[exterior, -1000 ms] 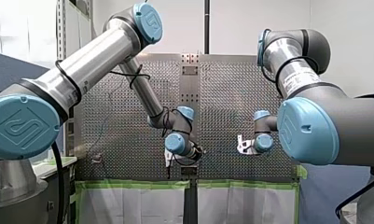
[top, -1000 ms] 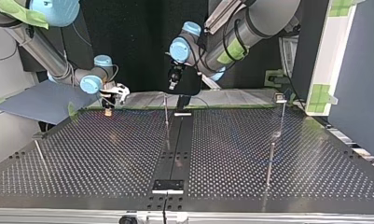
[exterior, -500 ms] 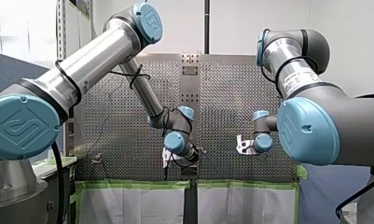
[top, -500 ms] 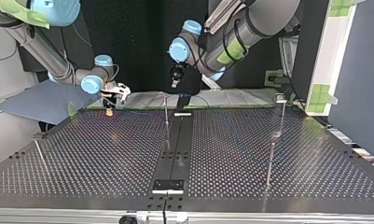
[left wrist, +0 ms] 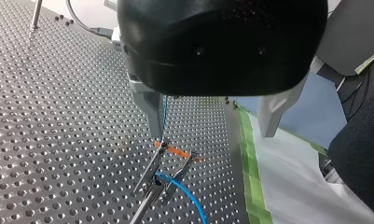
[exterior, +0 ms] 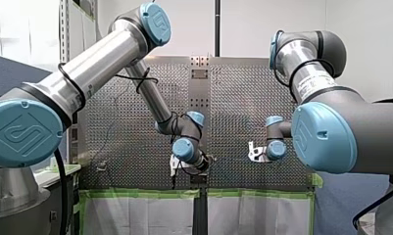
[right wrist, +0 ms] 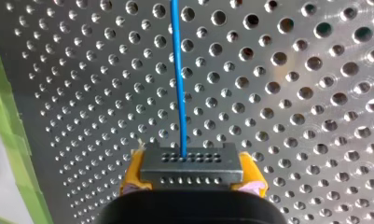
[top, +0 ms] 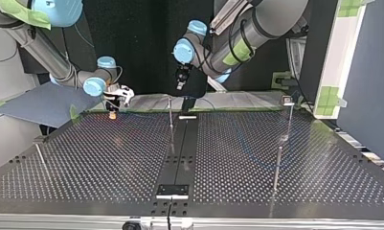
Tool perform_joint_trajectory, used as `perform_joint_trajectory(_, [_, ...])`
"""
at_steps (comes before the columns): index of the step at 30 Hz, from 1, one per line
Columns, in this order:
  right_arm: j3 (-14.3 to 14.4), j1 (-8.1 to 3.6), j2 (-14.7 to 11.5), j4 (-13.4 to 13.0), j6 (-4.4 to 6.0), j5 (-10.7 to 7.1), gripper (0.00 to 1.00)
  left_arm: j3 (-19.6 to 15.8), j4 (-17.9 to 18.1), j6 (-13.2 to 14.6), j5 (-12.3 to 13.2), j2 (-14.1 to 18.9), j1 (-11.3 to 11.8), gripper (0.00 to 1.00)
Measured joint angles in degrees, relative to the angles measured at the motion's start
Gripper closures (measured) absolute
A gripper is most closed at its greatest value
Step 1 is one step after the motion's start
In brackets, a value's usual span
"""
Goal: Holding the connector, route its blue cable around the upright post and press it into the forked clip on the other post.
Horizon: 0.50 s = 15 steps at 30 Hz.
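Our right gripper (right wrist: 191,173) clamps the connector (right wrist: 190,161), blue cable (right wrist: 177,74) running straight ahead of it; our left gripper (left wrist: 211,133) gapes wide and empty, forked clip (left wrist: 168,163) just ahead, so we should hold tension and seat the cable squarely in that clip.

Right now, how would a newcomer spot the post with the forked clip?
In the top view, follow the table's dark centre strip towards the arms. The thin post beside its far end, below my left gripper, is it. Only its top splits into two prongs, with the blue cable there.
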Motion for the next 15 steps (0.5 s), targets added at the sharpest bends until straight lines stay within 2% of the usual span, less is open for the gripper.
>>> perform_joint_trajectory(7, [0.0,0.09,0.0,0.1,0.00,-0.01,1.00,0.0,-1.2,0.7,-0.5,0.1,0.0,0.00])
perform_joint_trajectory(15, [0.0,0.19,0.0,0.4,-0.09,-0.01,1.00,-2.1,-3.7,3.9,-3.4,1.7,-0.7,0.00])
